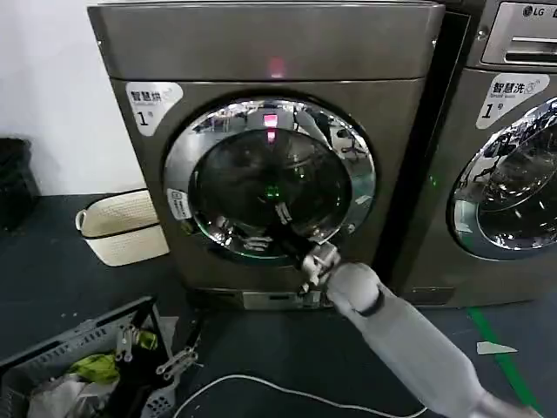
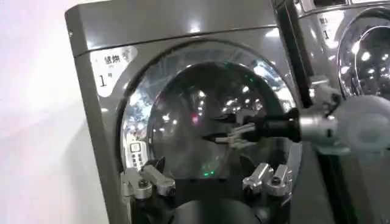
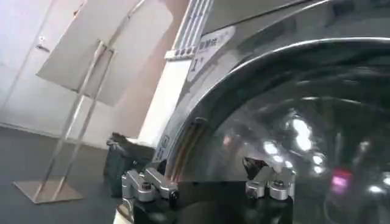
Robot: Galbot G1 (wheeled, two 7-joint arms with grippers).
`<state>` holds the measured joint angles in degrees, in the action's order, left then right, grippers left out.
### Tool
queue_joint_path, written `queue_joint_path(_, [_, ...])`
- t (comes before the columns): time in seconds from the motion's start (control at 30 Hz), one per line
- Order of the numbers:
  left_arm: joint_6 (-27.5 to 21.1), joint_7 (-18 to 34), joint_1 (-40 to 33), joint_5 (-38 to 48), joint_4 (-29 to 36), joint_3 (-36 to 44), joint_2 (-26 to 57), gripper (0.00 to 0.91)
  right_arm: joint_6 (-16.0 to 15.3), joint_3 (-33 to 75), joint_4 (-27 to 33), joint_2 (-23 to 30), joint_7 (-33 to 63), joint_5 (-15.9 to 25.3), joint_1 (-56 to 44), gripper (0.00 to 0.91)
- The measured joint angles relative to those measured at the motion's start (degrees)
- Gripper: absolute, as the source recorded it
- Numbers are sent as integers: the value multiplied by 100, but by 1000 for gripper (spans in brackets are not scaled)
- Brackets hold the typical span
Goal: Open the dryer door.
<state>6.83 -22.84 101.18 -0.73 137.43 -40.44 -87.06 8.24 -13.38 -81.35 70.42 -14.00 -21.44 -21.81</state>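
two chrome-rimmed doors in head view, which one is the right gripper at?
The dryer door on the plain-topped machine with the small red light. The right gripper is at its lower rim; the LG-logo machine's door sits farther right, untouched.

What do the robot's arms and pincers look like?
The right arm is smooth, rounded and light grey, with a ball-shaped wrist. From it runs a black stem to the right pincer, which has thin silver metal fingers. The left pincer has chunky silver finger pieces with dark round screws, fixed on a black base.
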Motion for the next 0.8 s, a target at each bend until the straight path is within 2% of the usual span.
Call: queue_joint_path(0.8, [26,2,24,36,-22,-61,-39,907,350,-217,1755,1199,-464,70,819,907])
